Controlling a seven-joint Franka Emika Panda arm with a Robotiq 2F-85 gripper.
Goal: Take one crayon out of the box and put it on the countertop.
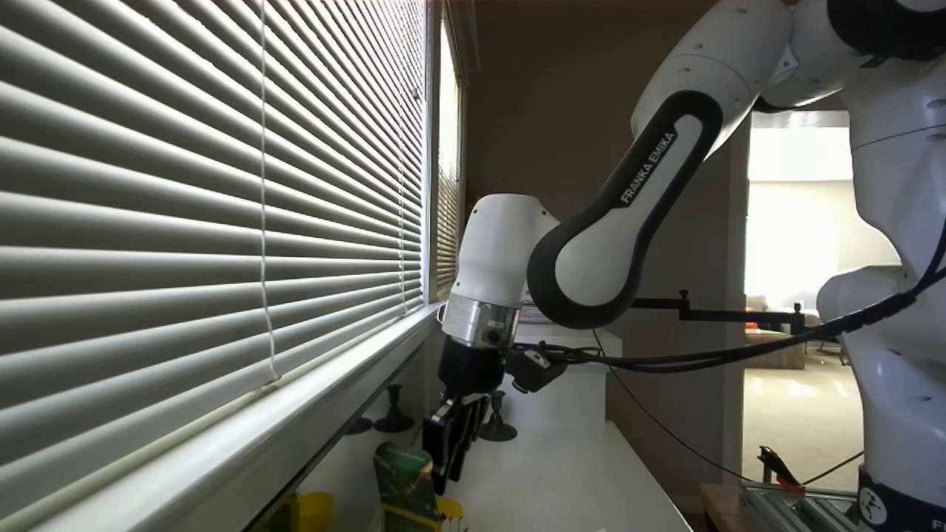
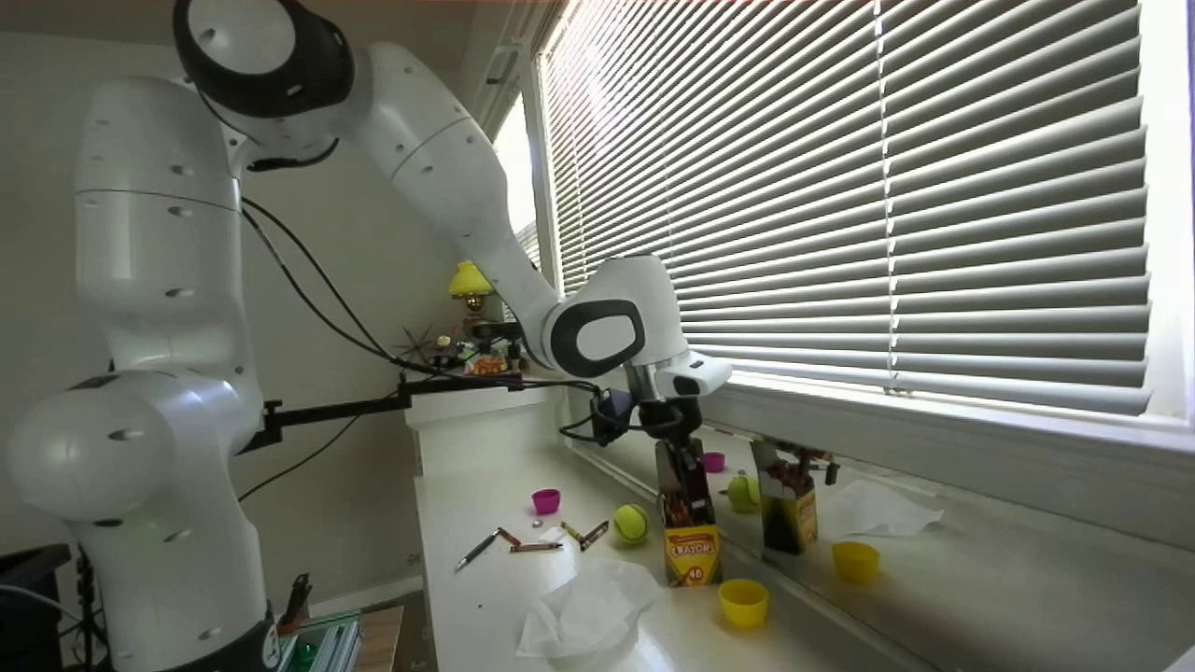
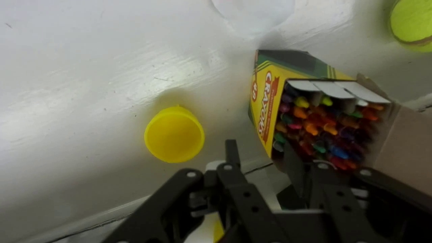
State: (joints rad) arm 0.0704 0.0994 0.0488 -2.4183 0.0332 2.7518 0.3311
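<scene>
The yellow and green crayon box (image 2: 692,557) stands upright on the white countertop (image 2: 481,607), with its lid open. In the wrist view the box (image 3: 266,98) is at the right, with many coloured crayons (image 3: 314,126) tip up inside. In an exterior view only its green lid and upper part (image 1: 405,476) show. My gripper (image 3: 261,148) is open, with nothing between its fingers. In the wrist view one finger overlaps the box's near corner and the other is outside it. In an exterior view the gripper (image 2: 693,476) is at the box's open top.
A yellow cup (image 2: 744,603) stands beside the box. A tennis ball (image 2: 630,525), a white tissue (image 2: 593,611), loose crayons (image 2: 537,547), a pen (image 2: 477,551) and a magenta cup (image 2: 546,501) lie around. A reflective backsplash (image 2: 896,569) runs behind. Dark candle holders (image 1: 497,423) stand farther along.
</scene>
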